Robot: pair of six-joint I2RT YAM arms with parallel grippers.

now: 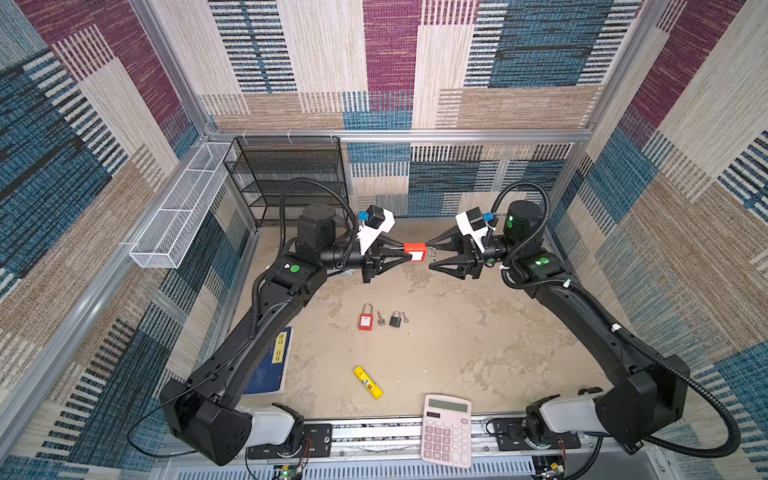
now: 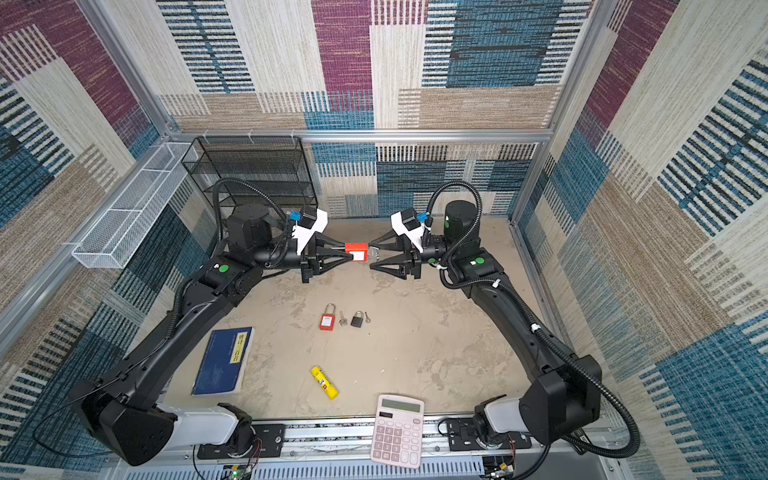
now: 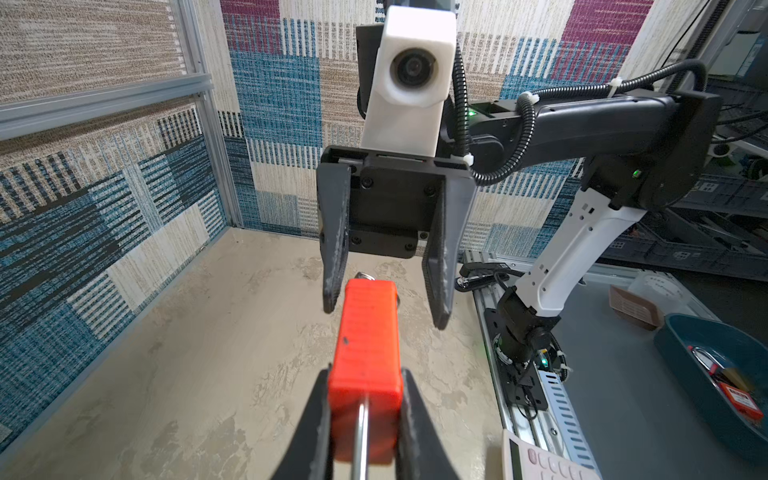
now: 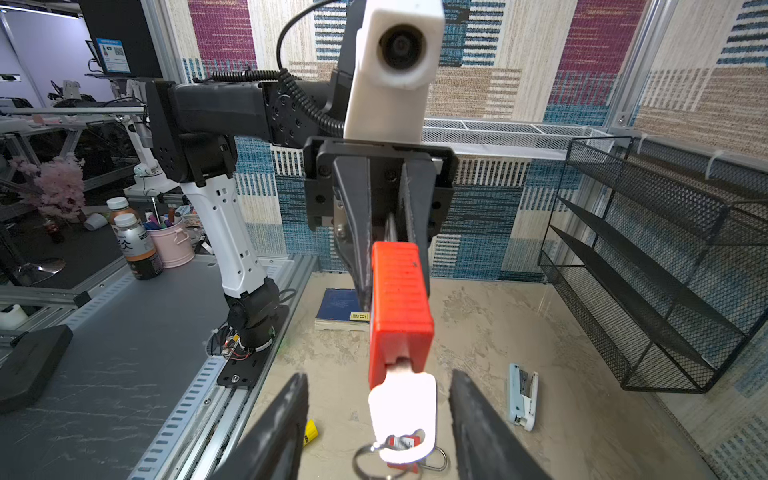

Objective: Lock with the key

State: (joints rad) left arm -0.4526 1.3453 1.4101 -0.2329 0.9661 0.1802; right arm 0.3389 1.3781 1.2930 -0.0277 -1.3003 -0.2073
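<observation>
Key [image 4: 402, 409] sits in red padlock [image 4: 400, 307], long axis in line with right gripper [image 4: 377, 376], its head between the parted jaws and touching neither; left gripper [image 3: 365, 374] clamps the padlock's far end in mid-air, so right arm is judged nearer for the turn.

Red padlock [image 3: 365, 353], seemingly white key [image 4: 403, 409]

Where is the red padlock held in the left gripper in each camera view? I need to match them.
In a top view: red padlock near centre, held off the table.
In a top view: just left of centre.
Left wrist: lower centre, clamped in the left gripper.
Right wrist: centre, bottom end nearest.
Shared landmark: the key in its keyhole; left wrist shows only its ring.
</observation>
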